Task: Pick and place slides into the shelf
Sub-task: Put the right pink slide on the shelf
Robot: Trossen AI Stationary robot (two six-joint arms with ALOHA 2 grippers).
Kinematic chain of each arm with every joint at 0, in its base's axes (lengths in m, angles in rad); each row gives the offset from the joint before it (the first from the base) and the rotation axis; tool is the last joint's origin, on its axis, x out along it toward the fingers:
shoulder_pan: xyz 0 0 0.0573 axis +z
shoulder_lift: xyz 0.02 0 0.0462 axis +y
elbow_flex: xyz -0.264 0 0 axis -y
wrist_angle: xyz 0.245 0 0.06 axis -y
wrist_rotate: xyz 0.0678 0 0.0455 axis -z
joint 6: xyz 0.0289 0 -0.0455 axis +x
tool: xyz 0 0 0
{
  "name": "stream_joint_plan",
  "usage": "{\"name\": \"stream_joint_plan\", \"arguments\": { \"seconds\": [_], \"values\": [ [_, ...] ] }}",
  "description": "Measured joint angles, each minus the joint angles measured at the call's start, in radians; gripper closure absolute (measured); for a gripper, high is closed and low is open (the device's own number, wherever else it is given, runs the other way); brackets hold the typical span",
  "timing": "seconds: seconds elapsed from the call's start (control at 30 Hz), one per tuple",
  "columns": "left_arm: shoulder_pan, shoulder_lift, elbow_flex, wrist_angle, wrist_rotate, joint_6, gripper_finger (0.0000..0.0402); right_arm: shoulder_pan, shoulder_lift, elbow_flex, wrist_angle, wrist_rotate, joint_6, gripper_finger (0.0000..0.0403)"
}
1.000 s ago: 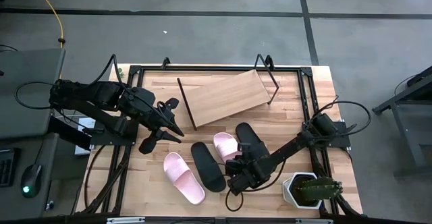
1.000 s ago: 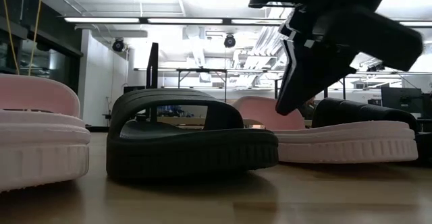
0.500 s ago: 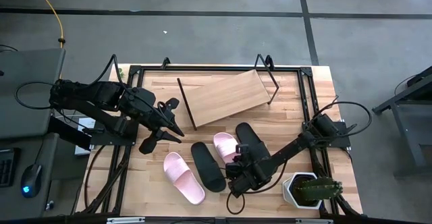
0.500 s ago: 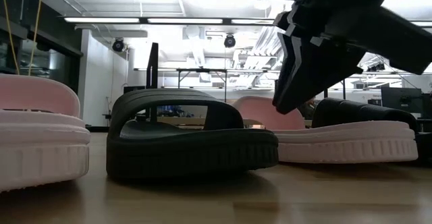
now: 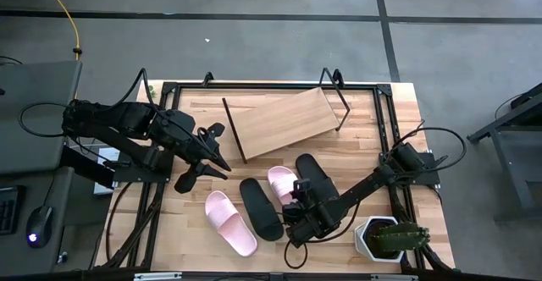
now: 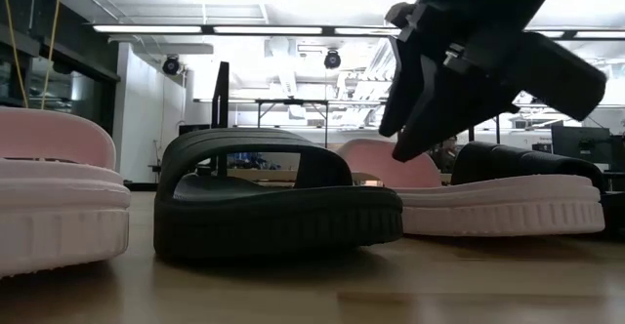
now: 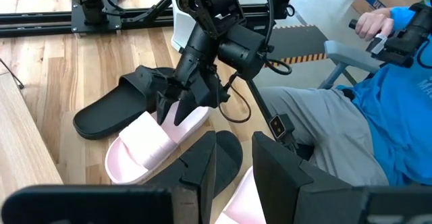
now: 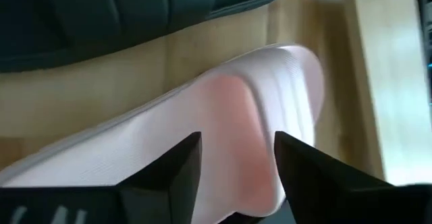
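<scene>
Several slides lie on the table in front of the shelf [image 5: 284, 122], a tilted wooden board on a black wire frame. From left to right they are a pink slide [image 5: 230, 222], a black slide [image 5: 260, 207], a second pink slide [image 5: 282, 182] and a second black slide [image 5: 315, 175]. My right gripper [image 5: 298, 198] hangs open just over the middle of the second pink slide [image 8: 229, 116], with a finger on either side of it [image 7: 152, 143]. My left gripper [image 5: 216, 156] waits open at the left, above the table.
A potted plant in a white pot [image 5: 381, 239] stands at the near right corner, close to my right arm. Black frame rails [image 5: 385, 120] run along the table's edges. A person in blue [image 7: 385, 89] sits beyond the table's near side.
My right gripper has opened its fingers and crept a little toward the table's far edge, over the second pink slide. All the slides lie where they were.
</scene>
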Motion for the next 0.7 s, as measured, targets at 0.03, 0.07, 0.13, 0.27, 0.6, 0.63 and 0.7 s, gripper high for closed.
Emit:
{"name": "stream_joint_plan", "arguments": {
  "seconds": [0.03, 0.07, 0.13, 0.27, 0.6, 0.63, 0.7],
  "values": [
    [0.0, 0.0, 0.0, 0.0, 0.0, 0.0, 0.0318, 0.0, 0.0, 0.0, 0.0, 0.01, -0.004, 0.022],
    [0.0, 0.0, 0.0, 0.0, 0.0, 0.0, 0.0318, 0.0, 0.0, 0.0, 0.0, 0.021, -0.005, 0.022],
    [0.0, 0.0, 0.0, 0.0, 0.0, 0.0, 0.0318, -0.006, 0.0, 0.0, 0.0, 0.032, -0.009, 0.0219],
    [0.0, 0.0, 0.0, 0.0, 0.0, 0.0, 0.0318, -0.026, 0.0, 0.0, -0.001, 0.041, -0.008, 0.0219],
    [0.0, 0.0, 0.0, 0.05, 0.0, 0.0, 0.0318, -0.066, 0.017, 0.001, 0.009, 0.026, -0.026, 0.0219],
    [0.0, 0.0, 0.0, 0.048, 0.0, 0.0, 0.0318, -0.066, 0.018, 0.001, 0.007, 0.026, -0.027, 0.0219],
    [0.0, 0.0, 0.0, 0.048, 0.0, 0.0, 0.0318, -0.066, 0.019, 0.001, 0.007, 0.027, -0.022, 0.0219]
  ]
}}
